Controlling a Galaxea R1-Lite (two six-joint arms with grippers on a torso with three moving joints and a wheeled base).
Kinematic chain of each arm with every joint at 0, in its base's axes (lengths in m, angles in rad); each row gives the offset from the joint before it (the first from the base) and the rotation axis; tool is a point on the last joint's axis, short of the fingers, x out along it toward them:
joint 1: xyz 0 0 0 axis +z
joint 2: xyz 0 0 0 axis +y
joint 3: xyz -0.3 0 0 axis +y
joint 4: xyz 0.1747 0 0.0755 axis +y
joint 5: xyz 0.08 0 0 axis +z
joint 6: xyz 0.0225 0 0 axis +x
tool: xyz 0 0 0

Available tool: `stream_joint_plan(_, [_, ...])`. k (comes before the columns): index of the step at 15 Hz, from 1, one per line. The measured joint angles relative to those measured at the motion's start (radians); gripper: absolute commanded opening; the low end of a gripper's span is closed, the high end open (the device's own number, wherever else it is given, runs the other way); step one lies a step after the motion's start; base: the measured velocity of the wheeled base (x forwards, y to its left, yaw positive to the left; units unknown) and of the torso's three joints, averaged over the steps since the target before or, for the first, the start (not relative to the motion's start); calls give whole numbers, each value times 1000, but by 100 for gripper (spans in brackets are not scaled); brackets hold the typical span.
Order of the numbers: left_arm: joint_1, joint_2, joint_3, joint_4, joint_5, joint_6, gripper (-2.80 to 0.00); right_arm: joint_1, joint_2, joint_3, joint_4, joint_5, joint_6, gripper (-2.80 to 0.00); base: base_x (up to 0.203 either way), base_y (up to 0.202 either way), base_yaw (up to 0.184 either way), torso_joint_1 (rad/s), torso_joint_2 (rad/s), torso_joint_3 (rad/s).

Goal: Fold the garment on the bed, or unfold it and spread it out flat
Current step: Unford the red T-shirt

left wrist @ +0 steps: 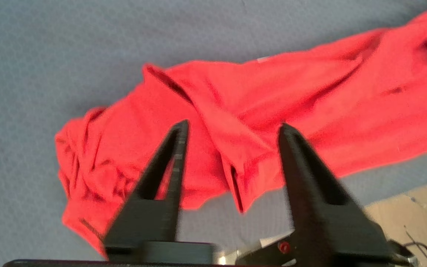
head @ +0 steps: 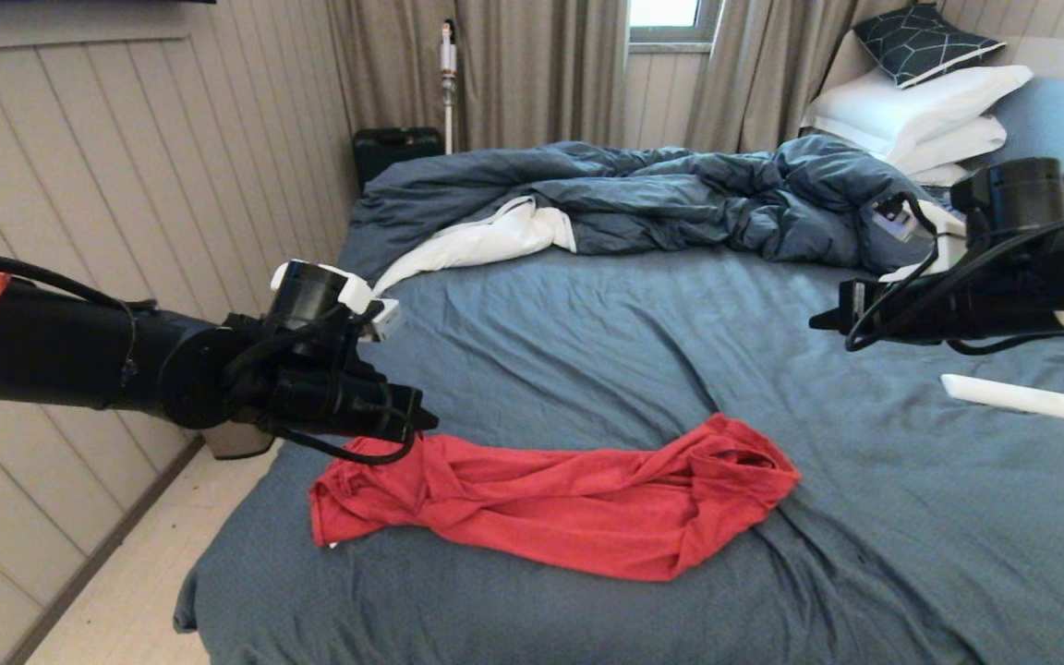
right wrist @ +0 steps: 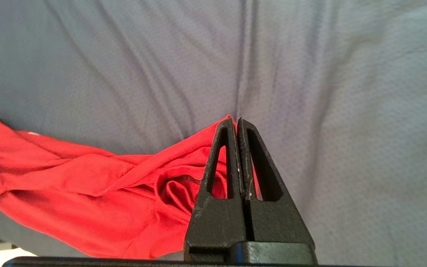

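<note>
The red T-shirt [head: 569, 503] lies bunched into a long twisted roll across the near part of the bed's slate-blue sheet [head: 587, 351]. My left gripper [head: 421, 423] hangs just above the shirt's left end. In the left wrist view this gripper [left wrist: 234, 124] is open, and a fold and hem of the shirt [left wrist: 272, 100] show below the gap, not held. My right gripper [head: 818, 321] hovers higher, beyond and right of the shirt's right end. In the right wrist view this gripper [right wrist: 234, 119] is shut on nothing, with the shirt [right wrist: 69, 185] beneath it.
A rumpled dark blue duvet [head: 661, 194] with white lining lies across the far half of the bed. White pillows [head: 920, 111] are stacked at the far right. A white flat bar [head: 1012, 397] lies on the sheet at the right. The bed's left edge drops to the floor [head: 144, 573].
</note>
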Motion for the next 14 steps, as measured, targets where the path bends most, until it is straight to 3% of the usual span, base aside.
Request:
stream_joint_plan(6, [-5, 46, -85, 70, 38, 3, -280, -2, 1, -7, 2, 0, 1, -280, 0, 0, 0, 0, 0, 0])
stream_joint_plan(7, [-5, 55, -85, 69, 47, 5, 0, -1, 3, -8, 2, 0, 1, -280, 0, 0, 0, 0, 0, 0])
stream_joint_plan(14, [19, 160, -124, 16, 67, 4, 0, 0, 16, -7, 0, -1, 0, -280, 0, 0, 0, 0, 0, 0])
